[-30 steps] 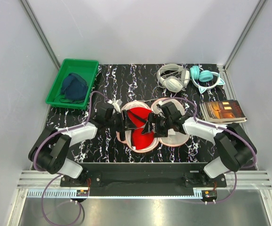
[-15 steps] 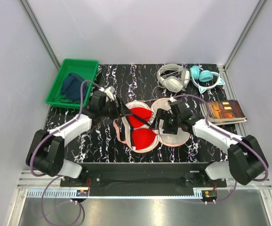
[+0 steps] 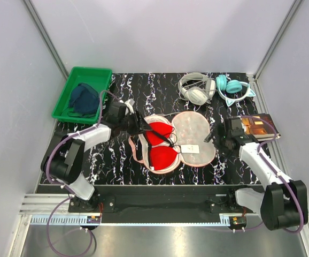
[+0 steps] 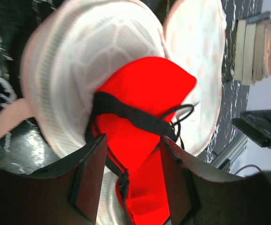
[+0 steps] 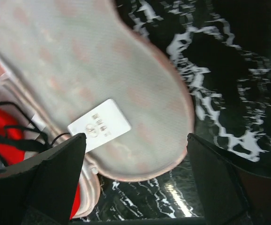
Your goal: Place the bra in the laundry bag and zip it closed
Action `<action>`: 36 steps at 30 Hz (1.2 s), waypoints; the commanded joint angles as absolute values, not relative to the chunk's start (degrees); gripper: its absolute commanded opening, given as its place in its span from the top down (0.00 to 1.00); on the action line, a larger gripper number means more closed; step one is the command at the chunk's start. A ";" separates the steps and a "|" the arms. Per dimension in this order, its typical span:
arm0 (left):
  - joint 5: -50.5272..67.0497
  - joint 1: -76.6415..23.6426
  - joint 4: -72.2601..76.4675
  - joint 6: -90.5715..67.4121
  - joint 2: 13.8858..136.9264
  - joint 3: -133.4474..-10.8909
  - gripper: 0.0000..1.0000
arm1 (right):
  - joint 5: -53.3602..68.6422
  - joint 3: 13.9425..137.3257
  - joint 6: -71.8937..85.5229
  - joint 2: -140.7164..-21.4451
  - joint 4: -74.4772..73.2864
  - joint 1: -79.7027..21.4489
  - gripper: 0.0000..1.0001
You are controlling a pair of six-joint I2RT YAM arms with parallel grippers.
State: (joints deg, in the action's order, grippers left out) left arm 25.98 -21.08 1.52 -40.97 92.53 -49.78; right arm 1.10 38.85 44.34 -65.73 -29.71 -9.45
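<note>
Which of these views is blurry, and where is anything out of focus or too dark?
Top external view: sharp and evenly lit, soft shadows only. Left wrist view: the bra is fairly crisp, the laundry bag smears toward its upper rim, the near fingers are dark and soft. Right wrist view: blurred throughout, bag and table veins smeared, fingers shadowed.

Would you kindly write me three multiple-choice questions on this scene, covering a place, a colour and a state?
1. The bra lies: A) in the bag's left half, seen from above; B) in its right half; C) outside it.
2. The tray holding the dark garment is: A) blue; B) green; C) red.
3. The bag is: A) zipped shut; B) half zipped; C) open flat.
Answers: 1 A, the red cups sit on the mesh there; 2 B, its walls are bright green; 3 C, both halves lie spread apart.
</note>
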 commanded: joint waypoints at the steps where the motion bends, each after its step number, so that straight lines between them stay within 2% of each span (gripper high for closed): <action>1: 25.41 -23.46 4.48 -39.82 87.73 -47.48 0.44 | -7.72 37.79 45.36 -63.89 -33.22 -6.86 0.06; 5: 24.95 -25.30 2.20 -38.67 81.23 -43.26 0.40 | -5.47 37.18 44.12 -68.97 -32.00 -5.89 0.10; 12: 27.07 -28.83 5.79 -41.74 80.95 -39.20 0.57 | -2.02 33.58 44.38 -71.63 -24.88 -5.98 0.24; 13: 27.16 -29.26 5.89 -41.92 80.95 -38.33 0.60 | -1.93 33.05 44.30 -71.72 -24.26 -5.98 0.29; 14: 27.16 -29.53 5.98 -42.18 80.16 -37.71 0.61 | -1.85 32.96 44.21 -71.89 -24.08 -5.98 0.29; 17: 26.55 -30.76 5.89 -42.28 77.09 -34.72 0.59 | -1.76 32.34 44.12 -72.51 -23.82 -5.98 0.29; 19: 25.15 -31.46 4.23 -42.36 73.05 -32.71 0.53 | -1.58 32.08 44.38 -73.12 -23.38 -5.98 0.30; 20: 24.44 -31.73 3.26 -42.54 71.73 -32.09 0.44 | -1.15 32.08 44.47 -73.39 -23.29 -5.98 0.30; 22: 22.77 -32.25 1.15 -43.24 67.25 -29.90 0.40 | -1.06 32.08 44.56 -74.09 -23.29 -5.98 0.31; 23: 22.42 -32.52 0.88 -44.46 65.67 -29.01 0.39 | -1.05 32.08 44.56 -74.18 -23.29 -5.98 0.37; 27: 22.32 -34.01 2.28 -47.02 62.67 -25.58 0.43 | -0.79 31.91 44.56 -73.92 -23.12 -5.98 0.39; 36: 26.81 -34.37 14.23 -52.47 71.71 -23.20 0.52 | -0.97 31.90 44.30 -73.57 -22.76 -5.98 0.39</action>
State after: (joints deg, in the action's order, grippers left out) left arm 25.12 -34.00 6.31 -49.98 69.47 -23.38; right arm -0.78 33.12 44.42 -72.93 -22.63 -6.04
